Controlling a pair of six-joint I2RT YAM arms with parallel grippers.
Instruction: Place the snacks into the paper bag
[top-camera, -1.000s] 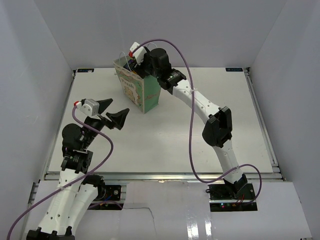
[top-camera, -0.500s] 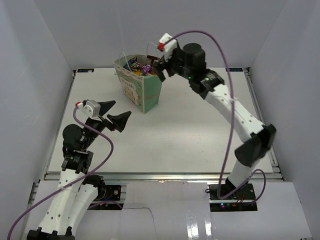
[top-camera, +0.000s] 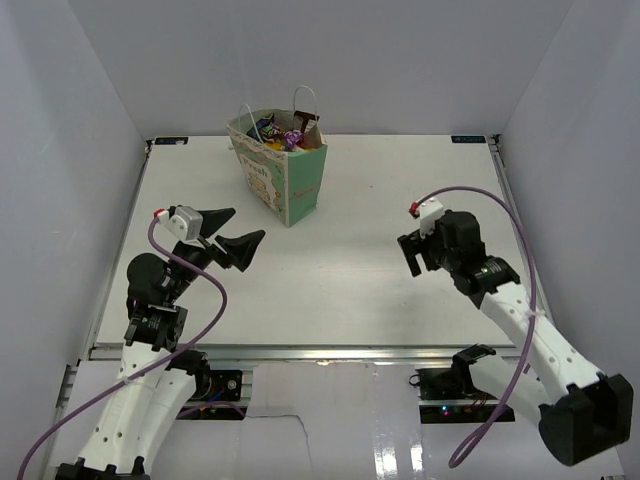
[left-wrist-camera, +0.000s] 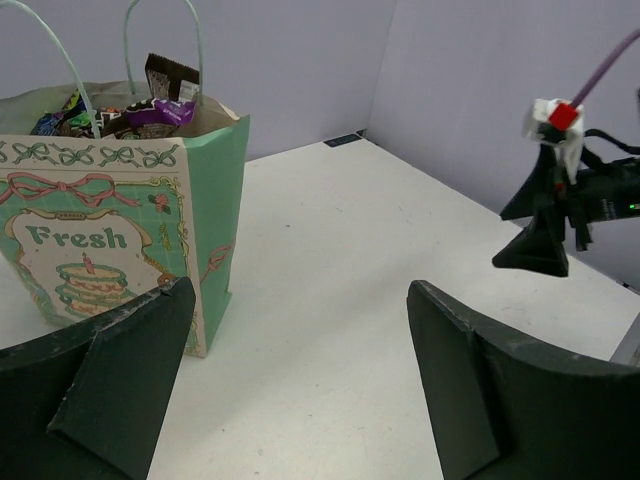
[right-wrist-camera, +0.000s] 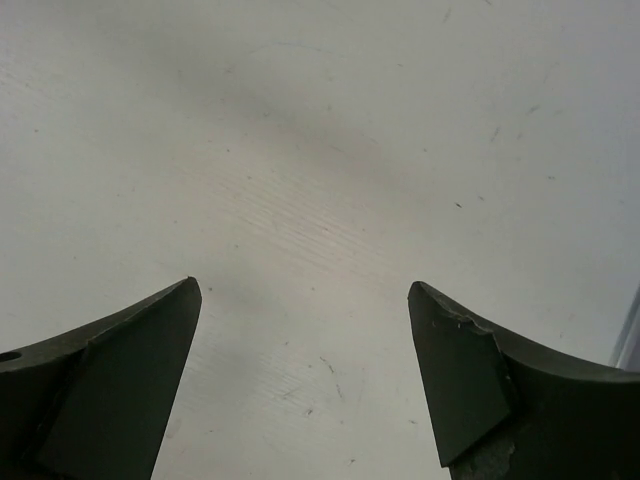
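The right claw (top-camera: 418, 262) had pulled back from the paper bag (top-camera: 285, 185). A second before, it was down at the bag's mouth; half a second before, it had lifted just off the bag's 3 o'clock edge. At this moment it hung low over the counter (top-camera: 340, 290) at about 4 o'clock, well apart from the bag. Its own camera showed the jaws spread wide with only bare counter between them, so it held nothing.

The left claw (top-camera: 245, 224) had barely shifted. It hovered near 8 o'clock, jaws wide apart and empty, aimed towards the bag.

The bag stood upright at about 11 o'clock on the counter, handles up. The snacks (top-camera: 283, 133) crowded its open top, and the left wrist view picked out a dark brown bar (left-wrist-camera: 168, 76) poking above the rim and a purple wrapped candy (left-wrist-camera: 158, 112) beside it. No packet showed on the counter, so the last drop had probably gone in and the task looked finished.
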